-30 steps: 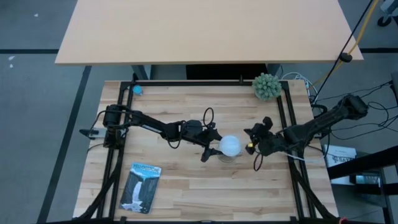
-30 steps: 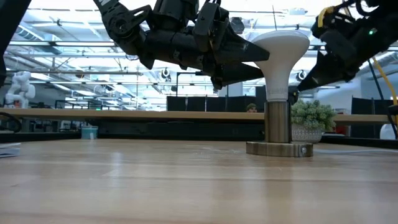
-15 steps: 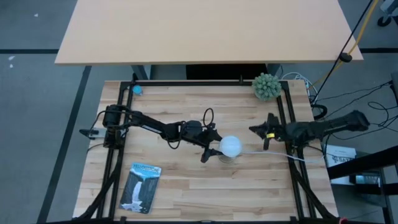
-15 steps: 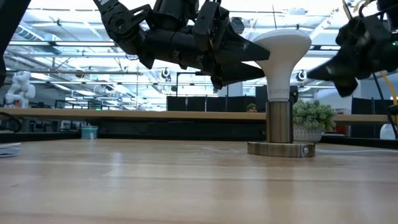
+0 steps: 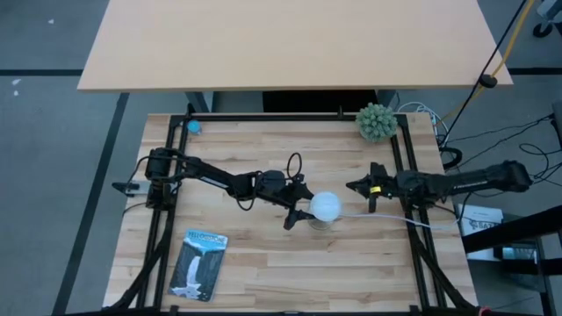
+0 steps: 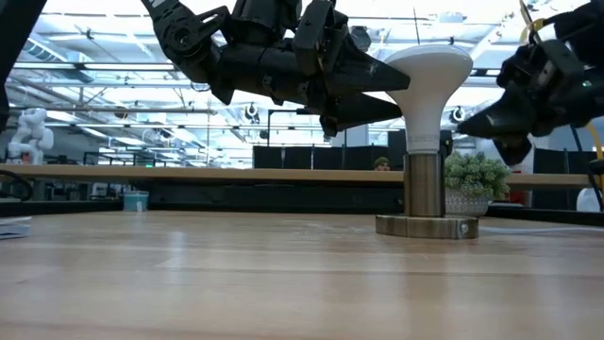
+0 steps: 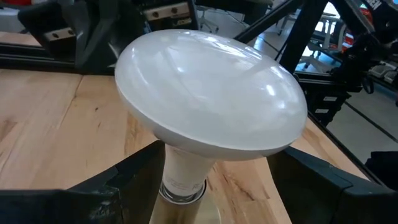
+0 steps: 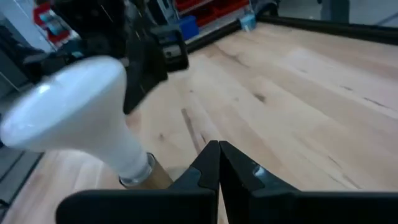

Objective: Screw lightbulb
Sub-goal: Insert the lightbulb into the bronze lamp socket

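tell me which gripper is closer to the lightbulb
Left. The left gripper sits open right at the lightbulb, fingers flanking its neck; the right gripper is shut, off to its other side.

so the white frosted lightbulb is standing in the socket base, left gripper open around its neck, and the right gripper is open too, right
Not quite: the right gripper is shut, its two dark fingers pressed together in the right wrist view, off to the bulb's side. The rest holds: the white frosted lightbulb stands upright in the round metal socket base, with the left gripper open around its neck.
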